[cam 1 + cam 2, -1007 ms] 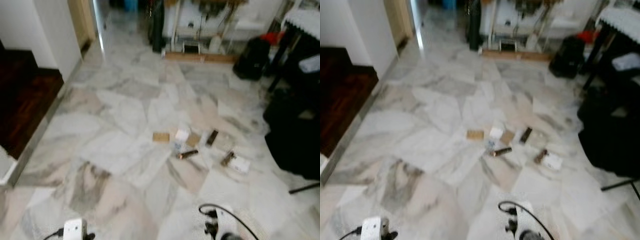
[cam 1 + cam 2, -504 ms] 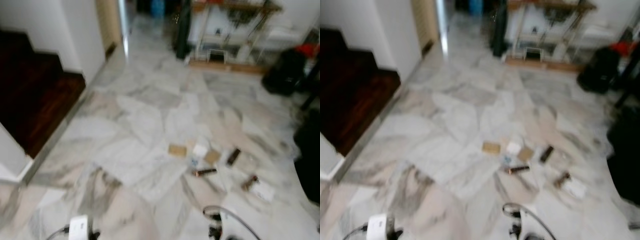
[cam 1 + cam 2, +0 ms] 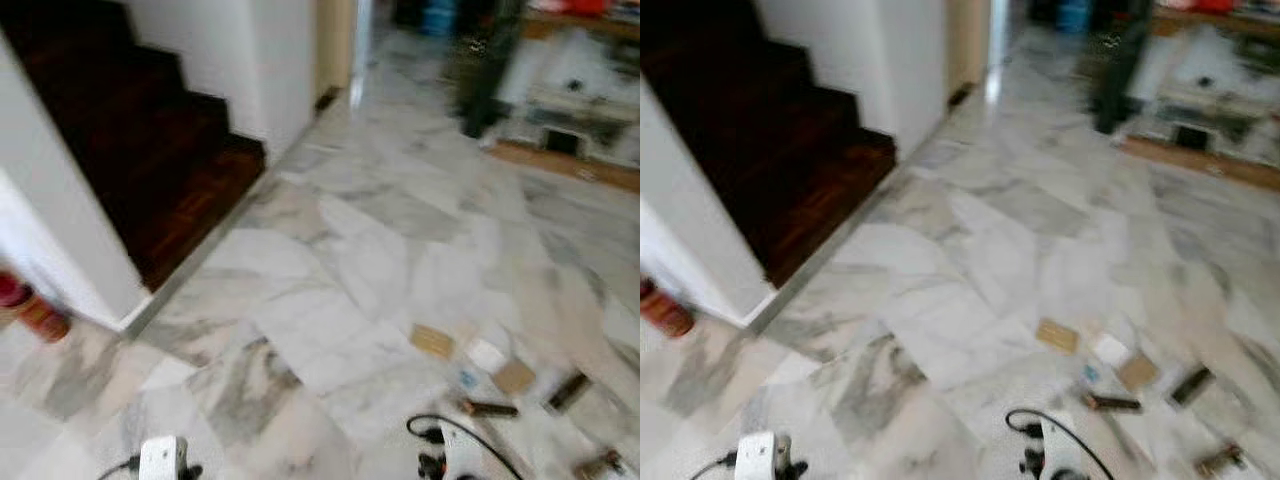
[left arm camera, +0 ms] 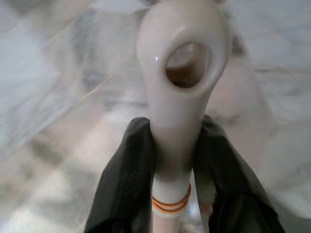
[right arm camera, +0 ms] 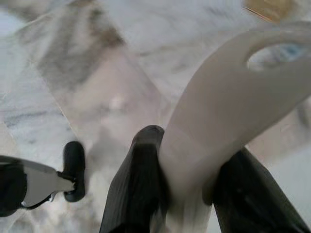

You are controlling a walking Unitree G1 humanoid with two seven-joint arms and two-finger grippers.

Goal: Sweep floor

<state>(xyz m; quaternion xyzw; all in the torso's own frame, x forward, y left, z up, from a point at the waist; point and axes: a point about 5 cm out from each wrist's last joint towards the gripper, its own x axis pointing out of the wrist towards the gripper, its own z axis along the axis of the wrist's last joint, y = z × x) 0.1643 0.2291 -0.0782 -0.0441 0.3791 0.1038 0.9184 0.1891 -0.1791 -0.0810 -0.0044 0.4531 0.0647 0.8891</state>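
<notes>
Standing on a marble floor [image 3: 330,250] with grey and tan veining, the robot has both grippers busy, and the head views are pretty blurry. The left gripper [image 4: 176,145] has its two black fingers [image 4: 127,174] squeezed tight around a white handle [image 4: 179,92] with an oval hang hole at the end and a pair of orange rings lower down on the shaft, could be the broom but I can't tell from this. The right gripper [image 5: 192,179] is clamped the same way on a second white handle [image 5: 228,107], flatter and wider, also with a hole near its tip. In the head views the two wrists poke in at the near edge, the left arm [image 3: 163,460] on the left and the right arm [image 3: 455,455] with a looping black cable on the right. The stuff to sweep is a little scatter of litter [image 3: 490,365] on the floor to the right, just beyond the right arm: a tan cardboard square [image 3: 433,341], a white scrap [image 3: 487,354], another tan bit [image 3: 514,377] and some dark stick-like bits [image 3: 489,408] further right. On the left, dark wooden stairs [image 3: 150,140] climb up beside a white wall [image 3: 250,60], and something red [image 3: 35,312] sits at the foot of the near white wall. Far right there's blurry white furniture [image 3: 570,90] against the back.
</notes>
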